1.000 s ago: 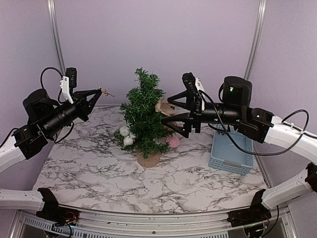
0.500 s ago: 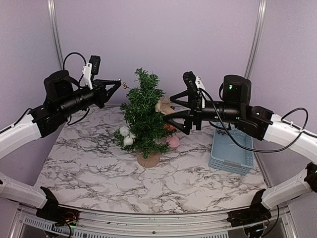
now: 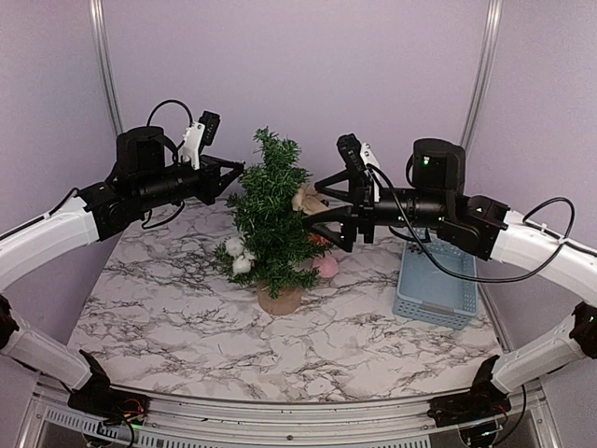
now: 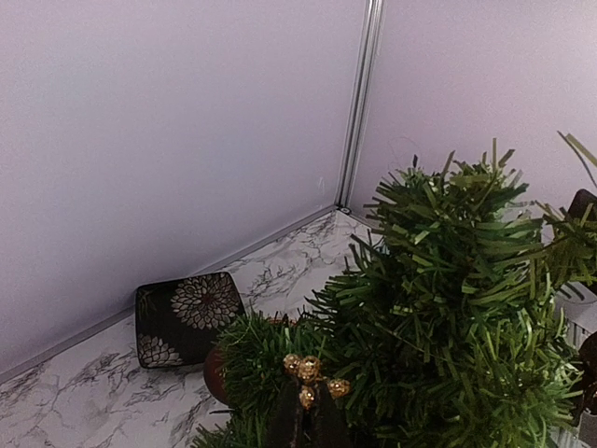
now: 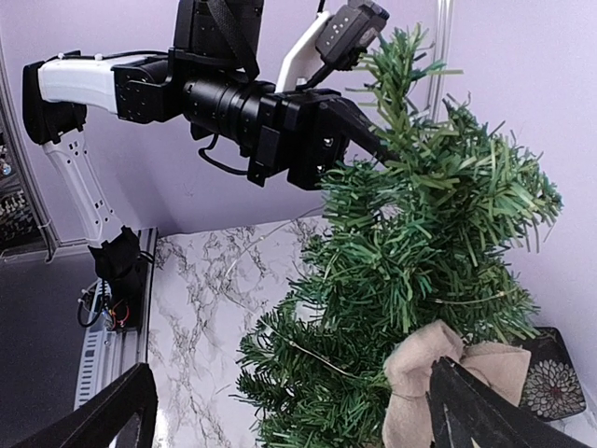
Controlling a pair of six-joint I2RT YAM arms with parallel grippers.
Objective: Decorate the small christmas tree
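The small christmas tree [image 3: 270, 219] stands mid-table on its round tan base [image 3: 280, 301]. It carries a burlap bow [image 3: 308, 199], white balls [image 3: 238, 254] and a pink ball [image 3: 326, 266]. My left gripper [image 3: 240, 172] is shut on a gold berry sprig [image 4: 312, 371], and its tips press into the upper left branches [image 4: 448, 280]. In the left wrist view that gripper [image 4: 308, 411] shows at the bottom edge. My right gripper [image 3: 323, 211] stands wide open at the tree's right side, its fingers either side of the bow [image 5: 438, 369], holding nothing.
A light blue basket [image 3: 437, 285] sits at the right of the table under the right arm. A dark box with a floral pattern [image 4: 185, 317] lies behind the tree by the back wall. Metal posts [image 3: 104, 65] run up the purple walls.
The left arm has swung right, bringing the gold sprig from well left of the tree into its upper left branches. The right arm has barely shifted.
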